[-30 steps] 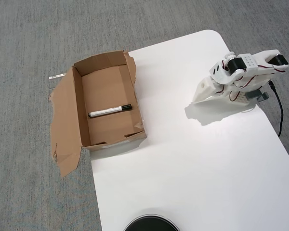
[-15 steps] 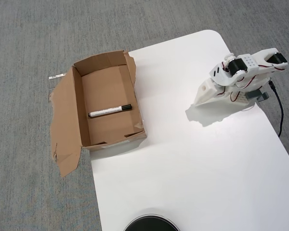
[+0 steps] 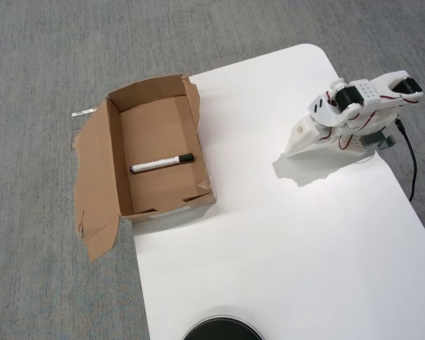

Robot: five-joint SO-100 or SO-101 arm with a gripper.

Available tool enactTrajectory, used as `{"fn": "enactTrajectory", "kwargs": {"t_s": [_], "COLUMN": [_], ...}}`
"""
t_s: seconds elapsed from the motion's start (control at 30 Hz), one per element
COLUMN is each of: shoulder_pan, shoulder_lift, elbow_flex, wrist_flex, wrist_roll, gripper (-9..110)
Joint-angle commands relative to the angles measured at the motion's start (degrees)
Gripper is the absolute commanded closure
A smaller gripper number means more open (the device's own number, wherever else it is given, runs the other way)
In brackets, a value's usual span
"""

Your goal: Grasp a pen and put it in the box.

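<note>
On the pen [image 3: 161, 164] inside the box [image 3: 99, 170], dark unreadable print.

A white counter [image 3: 269, 234] with rounded corners stands over grey carpeted floor [image 3: 35, 57]. The folded arm, its gripper [image 3: 297, 142] pointing down-left in the overhead view, sits on the counter's far right part. Well to the gripper's left, the box [image 3: 113, 145] rests half on the counter's left edge, half overhanging the floor. A round black object [image 3: 222, 330] shows at the bottom edge.
</note>
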Motion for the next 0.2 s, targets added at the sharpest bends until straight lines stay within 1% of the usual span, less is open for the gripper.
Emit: {"fn": "enactTrajectory", "kwargs": {"t_s": [0.0, 0.17], "shoulder_pan": [-0.57, -0.57], "shoulder_lift": [3.60, 3.60], "elbow_flex": [1.63, 1.63], "wrist_flex": [0.79, 0.79], "wrist_roll": [4.79, 4.79], "gripper": [101, 101]}}
